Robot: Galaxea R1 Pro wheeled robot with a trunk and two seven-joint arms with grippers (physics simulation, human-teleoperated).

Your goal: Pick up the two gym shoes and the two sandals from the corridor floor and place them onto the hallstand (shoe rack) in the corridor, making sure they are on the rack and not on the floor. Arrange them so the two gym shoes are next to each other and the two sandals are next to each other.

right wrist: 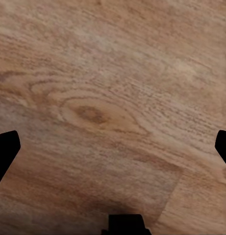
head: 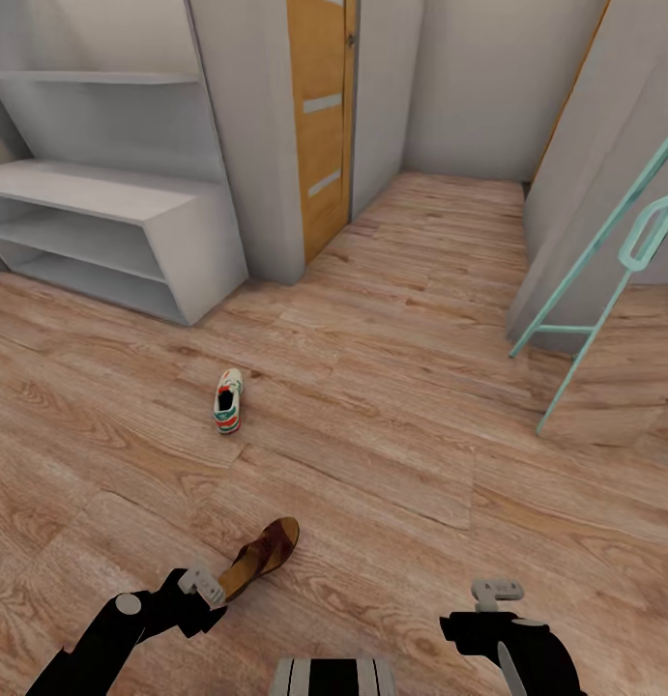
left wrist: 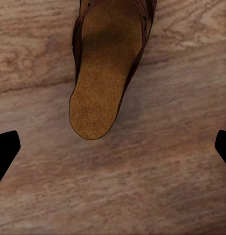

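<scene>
Counting one sandal (head: 261,558), one gym shoe (head: 228,400)

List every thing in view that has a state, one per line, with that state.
sandal: lying on the floor, footbed up, not gripped
gym shoe: upright on the floor, away from the rack
hallstand: top and both shelves hold no shoes where they show
door: shut
left gripper: open, fingertips spread wide beside the sandal's end
right gripper: open, over bare floor
</scene>
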